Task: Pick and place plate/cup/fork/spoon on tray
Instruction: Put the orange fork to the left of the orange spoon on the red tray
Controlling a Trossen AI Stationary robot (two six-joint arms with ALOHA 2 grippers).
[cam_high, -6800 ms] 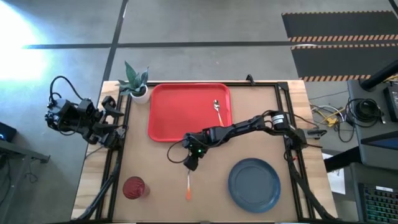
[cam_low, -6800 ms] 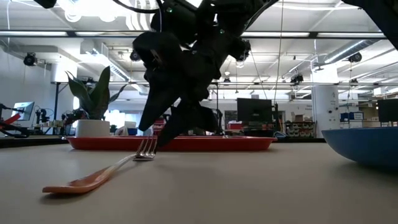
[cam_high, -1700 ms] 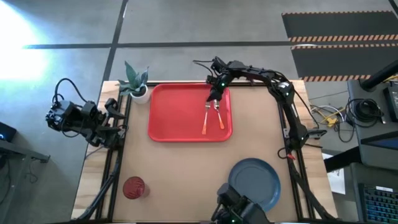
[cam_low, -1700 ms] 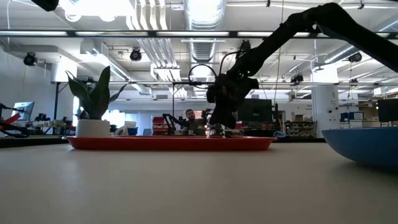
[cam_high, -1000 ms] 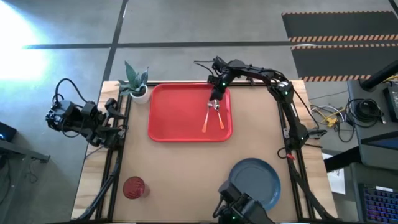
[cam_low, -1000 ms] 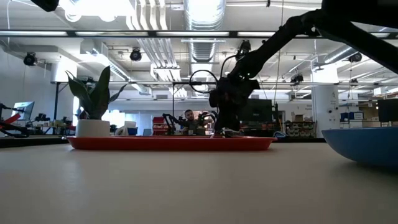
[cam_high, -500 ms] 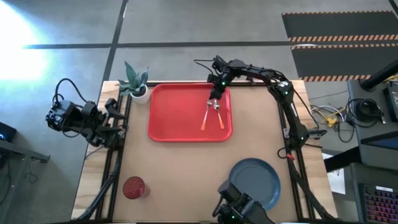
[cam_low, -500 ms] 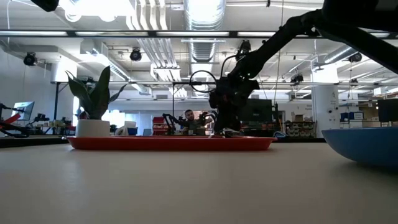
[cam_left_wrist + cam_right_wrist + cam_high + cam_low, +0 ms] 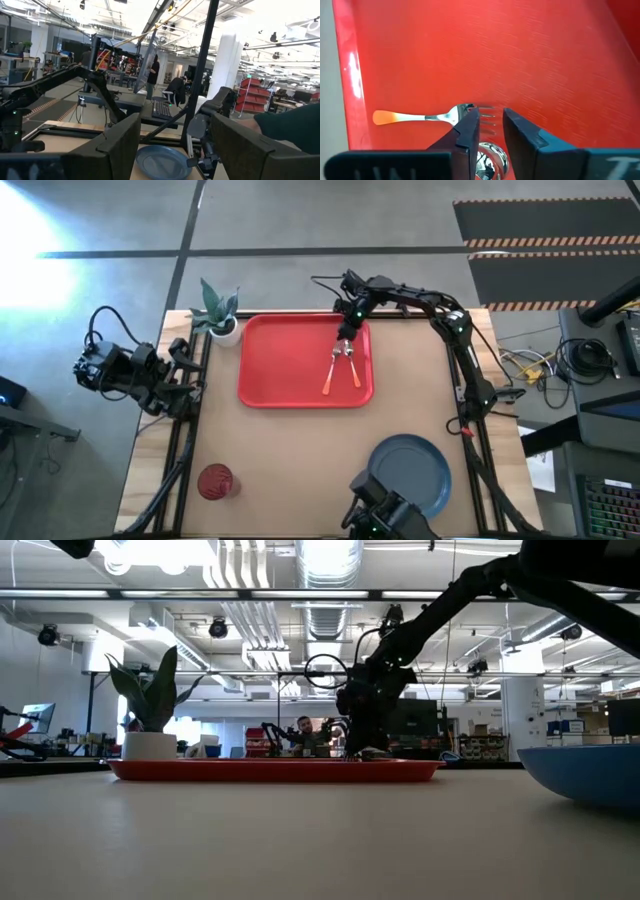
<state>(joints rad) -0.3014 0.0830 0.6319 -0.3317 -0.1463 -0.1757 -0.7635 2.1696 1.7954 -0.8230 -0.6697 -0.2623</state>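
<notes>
The red tray [image 9: 290, 365] lies at the table's far middle. On it lie the fork [image 9: 330, 375] and the spoon [image 9: 353, 370], side by side, orange handles toward the near edge. My right gripper [image 9: 491, 122] hovers low over their metal ends, fingers a little apart; the fork's tines [image 9: 489, 118] show in the gap and the spoon's bowl [image 9: 490, 156] farther back. The blue plate [image 9: 408, 473] sits near right on the table, the red cup [image 9: 215, 481] near left. My left gripper [image 9: 175, 145] waits open and empty off the table's left edge. My right gripper points down at the fork's head, which lies flat on the tray. One finger [image 9: 468, 125] covers part of the fork's head, so I cannot tell whether it touches the fork.
A white pot with a green plant [image 9: 221, 318] stands at the tray's far left corner. A dark device [image 9: 385, 515] sits at the near edge beside the plate. Bare tabletop lies between the tray and the near edge. People show in the room beyond.
</notes>
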